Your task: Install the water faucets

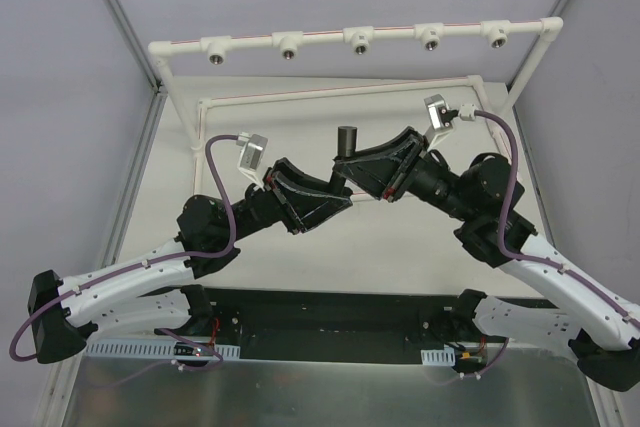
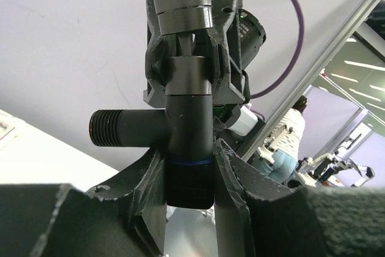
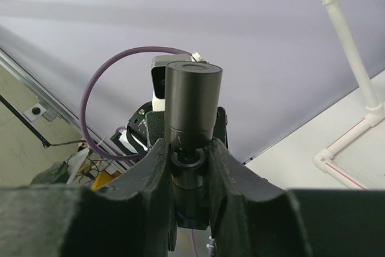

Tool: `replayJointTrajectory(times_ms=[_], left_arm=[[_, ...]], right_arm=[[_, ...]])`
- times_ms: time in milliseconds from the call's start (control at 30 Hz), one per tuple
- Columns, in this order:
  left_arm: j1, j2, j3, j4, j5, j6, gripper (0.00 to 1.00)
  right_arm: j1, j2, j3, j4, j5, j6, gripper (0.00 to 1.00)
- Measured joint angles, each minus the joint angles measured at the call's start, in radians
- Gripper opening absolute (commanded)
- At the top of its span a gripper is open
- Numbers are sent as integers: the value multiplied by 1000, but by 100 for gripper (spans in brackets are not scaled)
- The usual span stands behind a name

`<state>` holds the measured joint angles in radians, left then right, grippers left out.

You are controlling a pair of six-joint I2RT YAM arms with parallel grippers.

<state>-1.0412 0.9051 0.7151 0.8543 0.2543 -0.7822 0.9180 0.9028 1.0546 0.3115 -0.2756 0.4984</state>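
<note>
Left tool (image 2: 190, 170) clenches the T-shaped faucet (image 2: 189, 126) low down, right tool (image 3: 191, 151) clasps its upper collar; contact there partly hidden

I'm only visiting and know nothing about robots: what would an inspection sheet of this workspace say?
Surface: pale table, arms bolted at near edge.
Job's things: black T-shaped faucet, stubby cylinder above it; white pipe frame with five open fittings.
Clutter: nothing seen.
Grippers: left gripper clamps the T-shaped faucet; right gripper closed around the collar below the stubby cylinder.
Cables: purple cable looping off each wrist.
Surroundings: grey walls; person outside the cell.
</note>
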Motion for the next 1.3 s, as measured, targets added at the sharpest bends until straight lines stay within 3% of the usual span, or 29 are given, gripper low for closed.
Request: replayJointTrajectory(times_ms=[167,267,467,633,667,800,867,1033,1300], left_arm=[[0,-11,2,-35,-2,24,0],[-1,-47,33,-186,-30,109,0],[-7,-77,143,-521,-210,396,0],[-6,-19,214,-668,-389,658,0],[-6,3,227,-681,-427,717,0],[-7,106,273,-684,-603,917,0],[-7,138,285,-683,-659,961,0],[-5,134,283,-731,-706,938,0],[-5,-98,146,-605,-579,631,0]], right_arm=[[-2,1,1,-14,1,-2,6],[-2,5,4,-50,17,-13,4],[2,43,36,-143,135,-66,1],[0,107,74,-209,262,-113,2],[-3,123,85,-224,293,-122,6],[-11,179,127,-269,391,-142,45],[-13,198,138,-277,414,-145,55],[-10,187,143,-245,406,-141,64],[-10,91,55,-167,357,-122,66]])
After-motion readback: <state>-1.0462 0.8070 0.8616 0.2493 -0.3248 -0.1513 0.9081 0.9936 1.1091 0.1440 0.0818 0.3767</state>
